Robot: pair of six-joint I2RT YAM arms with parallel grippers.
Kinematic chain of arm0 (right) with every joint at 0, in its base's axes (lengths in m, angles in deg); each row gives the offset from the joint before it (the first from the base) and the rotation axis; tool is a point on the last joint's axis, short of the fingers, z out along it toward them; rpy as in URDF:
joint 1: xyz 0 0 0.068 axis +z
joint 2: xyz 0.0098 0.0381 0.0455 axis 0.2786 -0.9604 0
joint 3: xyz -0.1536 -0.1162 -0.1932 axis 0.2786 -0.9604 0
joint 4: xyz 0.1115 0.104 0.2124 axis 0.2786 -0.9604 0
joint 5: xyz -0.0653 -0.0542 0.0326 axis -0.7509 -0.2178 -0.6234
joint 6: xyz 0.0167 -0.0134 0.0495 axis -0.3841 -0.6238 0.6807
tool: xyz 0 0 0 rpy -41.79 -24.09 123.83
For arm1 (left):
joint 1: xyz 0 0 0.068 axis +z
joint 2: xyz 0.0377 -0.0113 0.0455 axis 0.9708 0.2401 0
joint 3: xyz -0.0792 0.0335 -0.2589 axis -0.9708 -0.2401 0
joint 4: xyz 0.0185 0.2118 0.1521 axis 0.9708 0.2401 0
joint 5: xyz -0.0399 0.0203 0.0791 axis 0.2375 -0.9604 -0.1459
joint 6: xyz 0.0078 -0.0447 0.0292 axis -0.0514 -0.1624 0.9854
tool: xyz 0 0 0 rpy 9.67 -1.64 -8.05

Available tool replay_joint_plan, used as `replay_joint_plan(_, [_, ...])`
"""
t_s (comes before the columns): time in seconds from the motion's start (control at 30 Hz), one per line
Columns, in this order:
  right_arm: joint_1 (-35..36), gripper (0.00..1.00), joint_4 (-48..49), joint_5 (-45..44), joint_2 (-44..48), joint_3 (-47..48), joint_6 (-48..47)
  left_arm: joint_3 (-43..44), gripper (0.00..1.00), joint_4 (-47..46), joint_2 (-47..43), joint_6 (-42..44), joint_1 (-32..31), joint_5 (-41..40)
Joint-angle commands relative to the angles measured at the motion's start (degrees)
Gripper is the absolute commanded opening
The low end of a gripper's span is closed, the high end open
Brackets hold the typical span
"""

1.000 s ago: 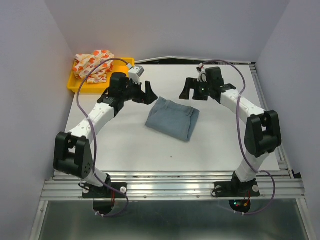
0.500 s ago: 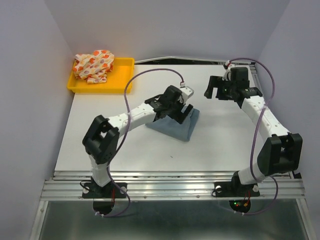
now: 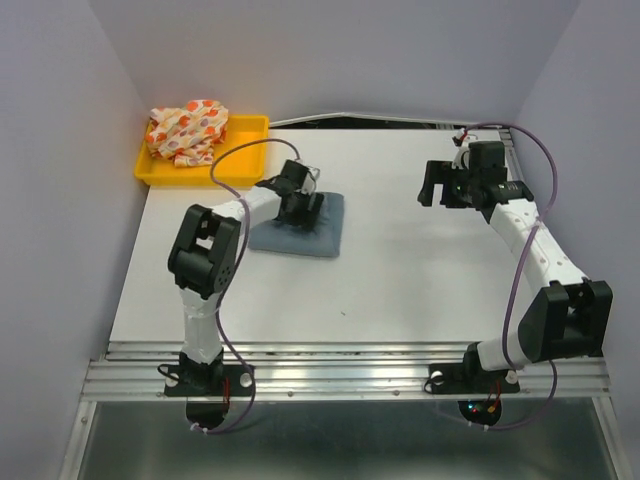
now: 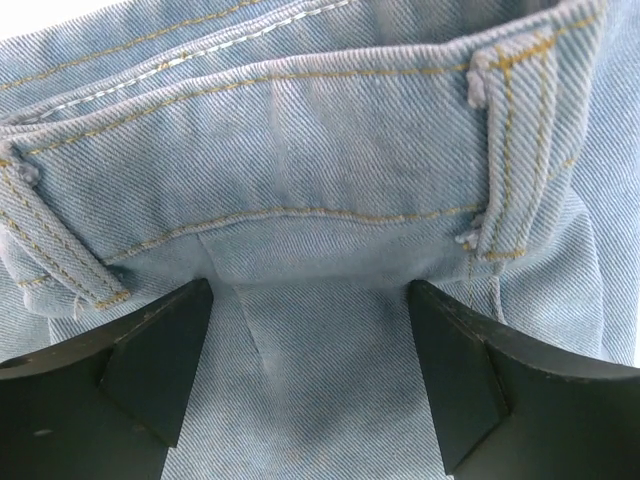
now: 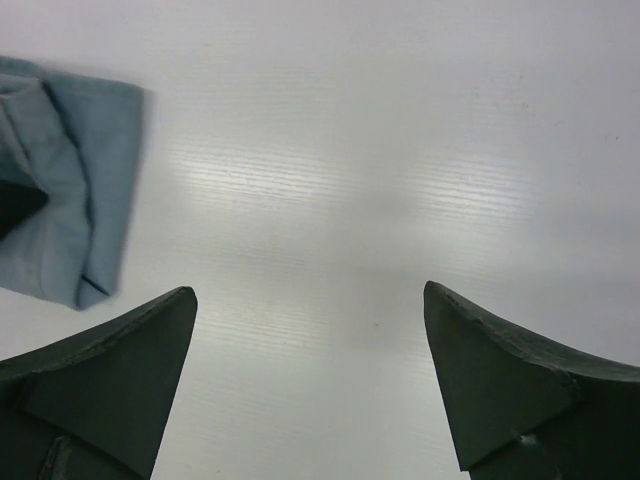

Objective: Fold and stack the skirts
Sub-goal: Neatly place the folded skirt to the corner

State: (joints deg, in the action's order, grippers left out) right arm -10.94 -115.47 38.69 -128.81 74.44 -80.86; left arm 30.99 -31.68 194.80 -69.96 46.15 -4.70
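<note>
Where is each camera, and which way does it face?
Top external: above, behind the bases, looking down at table, left arm, right arm, denim skirt, spotted skirt.
Left wrist: on left arm, facing down, close on denim waistband; own fingers below.
Right wrist: on right arm, facing down at table; own fingers below.
Shared: all three show denim skirt.

The top external camera looks down from above and behind the 2 arm bases (image 3: 205, 378), holding the whole flat white table (image 3: 400, 280). The left wrist camera faces down, very near the folded light-blue denim skirt (image 4: 320, 200), which fills its view beyond the left gripper (image 4: 310, 288). The right wrist camera, higher, looks past the right gripper (image 5: 309, 290) at the table, the skirt's edge at its left. All 3 views share that skirt
</note>
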Motion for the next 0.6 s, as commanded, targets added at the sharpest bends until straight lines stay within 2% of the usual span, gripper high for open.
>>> replay_joint_plan(0.0, [-0.66, 1.0, 0.0, -1.65, 1.27, -0.08, -2.12, -7.19, 0.9, 12.79, -3.45, 4.1, 11.13, -4.36])
replay_joint_plan(0.3, [-1.72, 1.0, -0.79, -1.83, -0.13, 2.38, -3.53, -21.33, 0.91, 12.98, -12.94, 14.64, 25.98, -4.9])
replay_joint_plan(0.4, [-1.72, 1.0, -1.05, -0.69, -1.01, 3.0, -3.36, -22.58, 0.98, 11.49, -15.15, 24.12, 31.96, -1.99])
replay_joint_plan(0.47, [-1.72, 1.0, -0.96, -0.16, -1.63, 3.18, -3.01, -22.41, 0.98, 10.42, -14.37, 30.79, 35.47, -3.38])
replay_joint_plan(0.57, [-1.72, 1.0, -0.96, 0.37, -2.51, 3.7, -3.18, -18.64, 0.98, 11.38, -9.73, 32.24, 38.65, -5.15])
